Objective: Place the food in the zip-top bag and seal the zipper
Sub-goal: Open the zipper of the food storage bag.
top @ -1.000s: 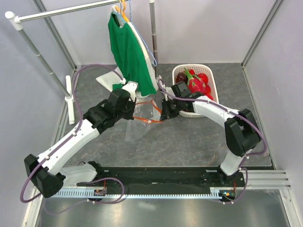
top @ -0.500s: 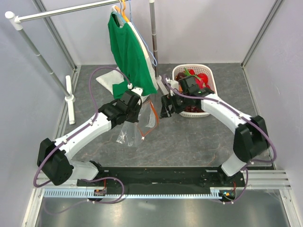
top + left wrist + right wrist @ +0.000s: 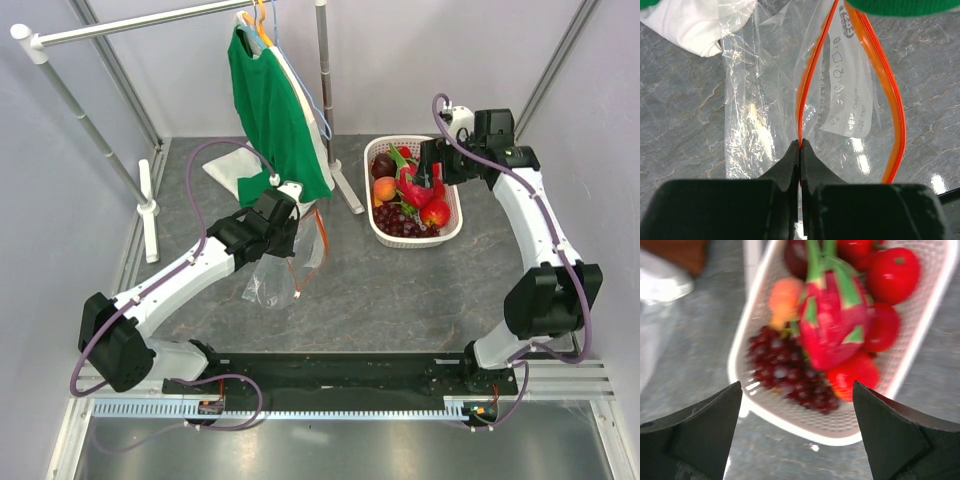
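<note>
Claw on my left arm point(image 3: 800, 145) is pinched tight, tips together on one orange-red track of the zipper point(image 3: 812, 75). My right claw point(image 3: 795, 390) stands wide apart with nothing between its tips.

I count one zip-top bag point(image 3: 760, 100), one white basket point(image 3: 920, 340), one pink dragon fruit point(image 3: 832, 325), one bunch of dark red grapes point(image 3: 785, 375), one orange round fruit point(image 3: 782, 300), and at least three red round fruits point(image 3: 892, 275); the right wrist view is too blurred for a firmer count.

The bag hangs from my left claw over the table point(image 3: 400, 300), its mouth gaping, the two zipper tracks bowed apart. All the food lies in the basket, directly under my right claw and well apart from the bag.

The bag is clear, crinkled film with small printing. The basket is white lattice plastic, oblong with rounded corners. The dragon fruit has green-tipped scales. The table is grey and veined like marble. A green shirt point(image 3: 275, 110) hangs on a rail behind, and one white cloth point(image 3: 685, 25) lies beside the bag.
</note>
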Motion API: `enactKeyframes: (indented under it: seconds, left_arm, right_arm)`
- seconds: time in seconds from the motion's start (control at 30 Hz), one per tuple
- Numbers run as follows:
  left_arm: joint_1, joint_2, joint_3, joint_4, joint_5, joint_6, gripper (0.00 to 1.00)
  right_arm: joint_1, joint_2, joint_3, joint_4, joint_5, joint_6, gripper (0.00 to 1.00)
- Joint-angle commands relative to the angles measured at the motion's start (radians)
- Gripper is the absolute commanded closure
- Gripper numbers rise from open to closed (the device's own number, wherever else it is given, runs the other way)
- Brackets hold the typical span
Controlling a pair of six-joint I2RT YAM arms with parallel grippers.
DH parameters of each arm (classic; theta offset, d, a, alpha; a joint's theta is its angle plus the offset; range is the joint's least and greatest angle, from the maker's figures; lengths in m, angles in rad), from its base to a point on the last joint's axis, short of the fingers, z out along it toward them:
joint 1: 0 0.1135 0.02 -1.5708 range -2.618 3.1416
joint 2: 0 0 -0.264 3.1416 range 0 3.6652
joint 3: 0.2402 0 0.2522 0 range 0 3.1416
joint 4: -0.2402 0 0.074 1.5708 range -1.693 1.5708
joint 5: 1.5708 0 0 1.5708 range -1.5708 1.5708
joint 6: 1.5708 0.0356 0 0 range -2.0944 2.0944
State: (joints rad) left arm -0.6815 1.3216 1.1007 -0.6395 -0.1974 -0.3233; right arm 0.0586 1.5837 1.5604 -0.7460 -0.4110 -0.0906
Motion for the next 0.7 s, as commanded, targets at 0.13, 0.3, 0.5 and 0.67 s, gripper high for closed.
enactKeyframes:
  seconds: [0.13, 0.3, 0.5, 0.67]
  left_arm:
    - [0.003, -0.005, 0.039, 0.035, 0.026, -0.026, 0.98]
    - [0.003, -0.013, 0.036, 0.034, 0.024, -0.019, 0.98]
    - [0.003, -0.010, 0.030, 0.037, 0.032, -0.022, 0.98]
    - [0.003, -0.007, 0.037, 0.034, 0.033, -0.017, 0.98]
  right_arm:
    - [-0.003, 0.241, 0.245, -0.093, 0.236, -0.122, 0.02]
    - [-0.003, 0.315, 0.319, -0.138, 0.235, -0.196, 0.02]
    - [0.000, 0.364, 0.346, -0.141, 0.153, -0.186, 0.02]
    - [0.020, 0.458, 0.432, -0.168, 0.161, -0.192, 0.02]
